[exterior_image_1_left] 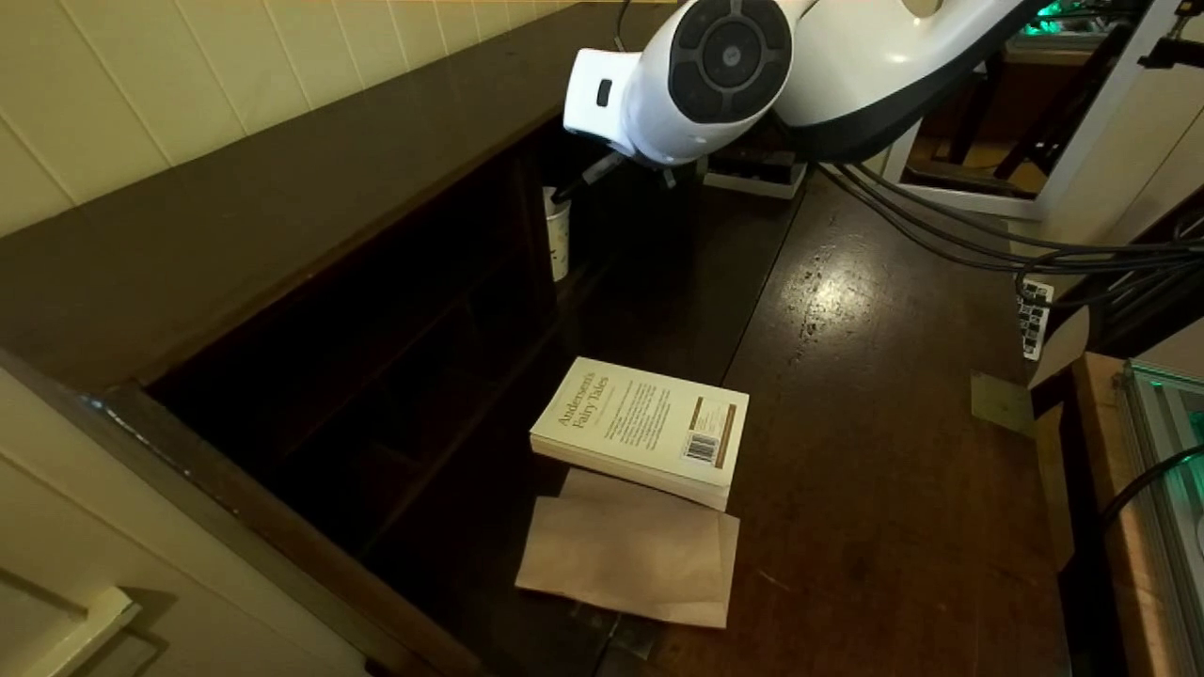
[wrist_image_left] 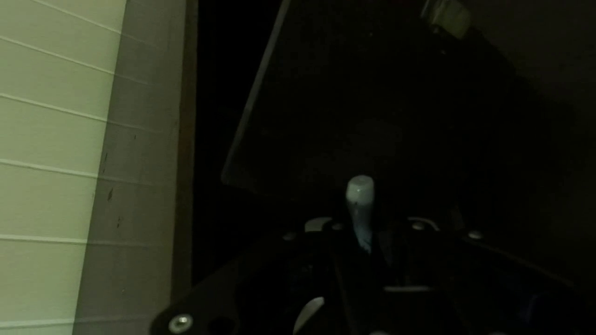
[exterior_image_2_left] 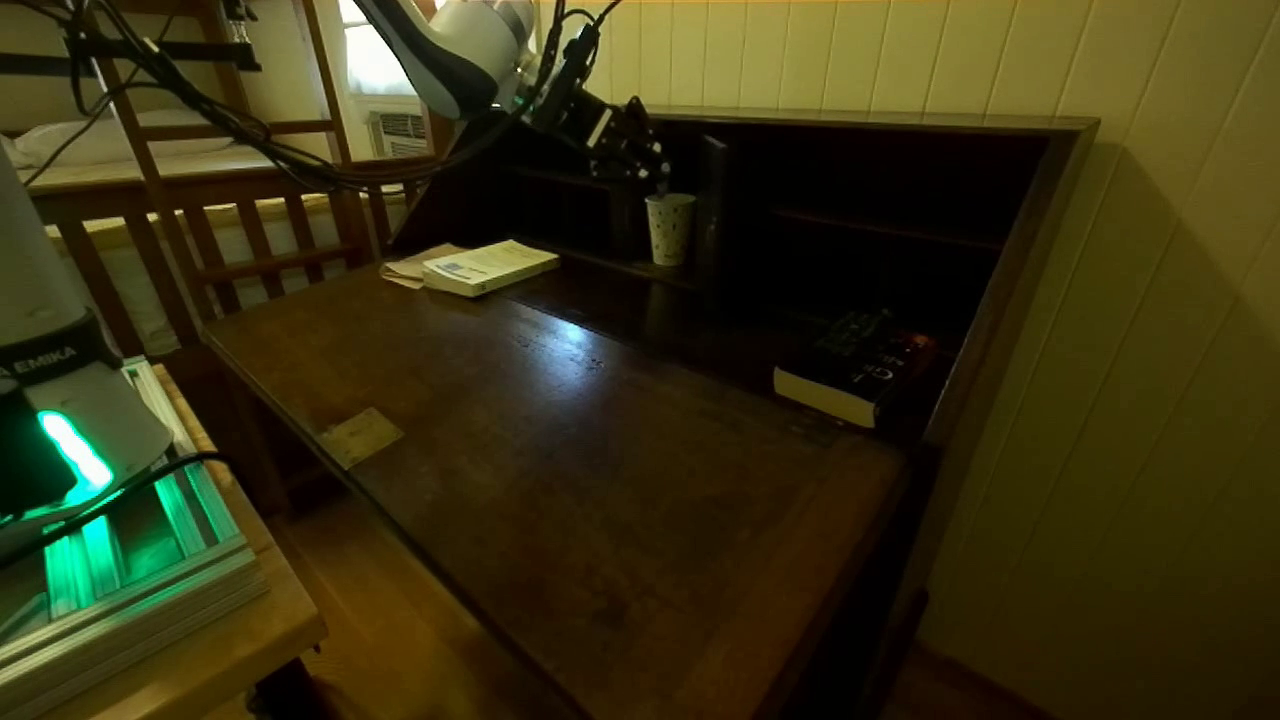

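Observation:
My gripper [exterior_image_2_left: 652, 168] is at the desk's back shelves, just above a white patterned paper cup [exterior_image_2_left: 669, 230]. In the wrist view the dark fingers [wrist_image_left: 376, 230] stand close together round a slim marker-like stick [wrist_image_left: 361, 195] with a whitish end and a bluish body; they look shut on it. A pale bit of it shows just over the cup's rim in an exterior view; whether it reaches inside I cannot tell. The cup also shows partly in an exterior view [exterior_image_1_left: 559, 243], beside the shelf partition. The wrist view is very dark and hides the finger contact.
A cream book [exterior_image_1_left: 649, 423] lies by a brown paper envelope [exterior_image_1_left: 630, 555] on the dark desk [exterior_image_2_left: 560, 450]. A thick black book [exterior_image_2_left: 860, 365] lies at the desk's far end. An upright partition [exterior_image_2_left: 713, 215] stands beside the cup. Cables [exterior_image_1_left: 941, 230] hang from the arm.

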